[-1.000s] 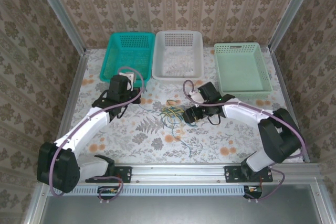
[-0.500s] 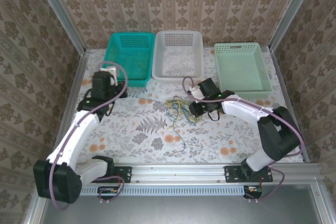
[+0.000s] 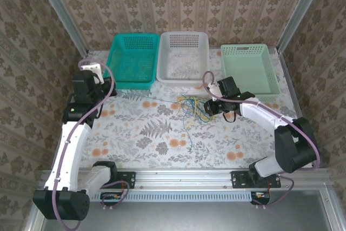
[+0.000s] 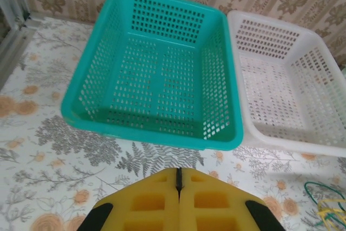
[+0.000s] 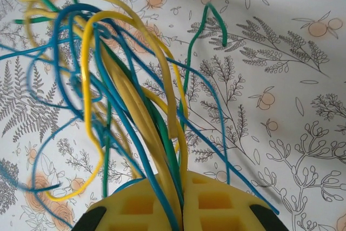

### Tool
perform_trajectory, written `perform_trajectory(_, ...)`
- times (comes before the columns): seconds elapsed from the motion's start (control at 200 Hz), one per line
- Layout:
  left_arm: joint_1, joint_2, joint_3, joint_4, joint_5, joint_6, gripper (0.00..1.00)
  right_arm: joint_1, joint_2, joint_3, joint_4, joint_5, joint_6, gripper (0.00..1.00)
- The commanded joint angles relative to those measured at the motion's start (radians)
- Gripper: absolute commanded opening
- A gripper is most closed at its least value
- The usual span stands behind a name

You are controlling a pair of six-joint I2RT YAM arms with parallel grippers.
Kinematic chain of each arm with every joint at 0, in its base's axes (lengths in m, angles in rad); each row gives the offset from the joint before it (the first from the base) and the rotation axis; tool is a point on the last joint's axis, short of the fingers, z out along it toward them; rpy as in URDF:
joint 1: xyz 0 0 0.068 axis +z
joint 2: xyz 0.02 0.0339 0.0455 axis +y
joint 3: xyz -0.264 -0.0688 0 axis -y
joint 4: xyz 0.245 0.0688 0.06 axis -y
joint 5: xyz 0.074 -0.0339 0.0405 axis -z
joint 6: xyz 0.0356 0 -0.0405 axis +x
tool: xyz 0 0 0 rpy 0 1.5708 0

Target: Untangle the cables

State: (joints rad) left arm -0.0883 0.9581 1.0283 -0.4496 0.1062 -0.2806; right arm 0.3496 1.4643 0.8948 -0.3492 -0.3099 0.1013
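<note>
The cables are a tangle of thin yellow, green and dark blue strands on the flowered table, in front of the white basket. My right gripper is shut on a bundle of them at the tangle's right side; in the right wrist view the cables fan out from between the shut yellow pads of that gripper. My left gripper is far to the left by the teal basket. In its wrist view the gripper is shut on a thin dark strand. A thin dark line runs taut from it toward the tangle.
Three baskets stand along the back: teal, white and pale green. The left wrist view shows the teal basket close ahead, the white basket to its right, and cable ends at the lower right.
My left gripper has drawn back to the left, away from the tangle, pulling a thin dark strand out. My right gripper has shifted right with its bundle. The tangle has spread wider.
</note>
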Motion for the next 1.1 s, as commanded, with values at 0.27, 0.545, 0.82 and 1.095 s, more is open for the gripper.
perform_trajectory(0.27, 0.170, 0.004, 0.387, -0.107, 0.066, 0.091, 0.00, -0.002, 0.117, 0.021, -0.065, 0.109, 0.025, 0.06)
perform_trajectory(0.545, 0.170, -0.022, 0.322, -0.010, 0.179, -0.004, 0.00, 0.000, 0.127, 0.027, -0.046, -0.031, 0.020, 0.32)
perform_trajectory(0.82, 0.165, -0.046, 0.249, -0.001, 0.183, -0.042, 0.00, 0.041, 0.149, 0.046, -0.044, -0.051, 0.016, 0.67)
perform_trajectory(1.095, 0.121, -0.036, 0.344, 0.010, 0.214, -0.070, 0.00, 0.084, 0.078, 0.082, -0.061, 0.047, 0.000, 0.70)
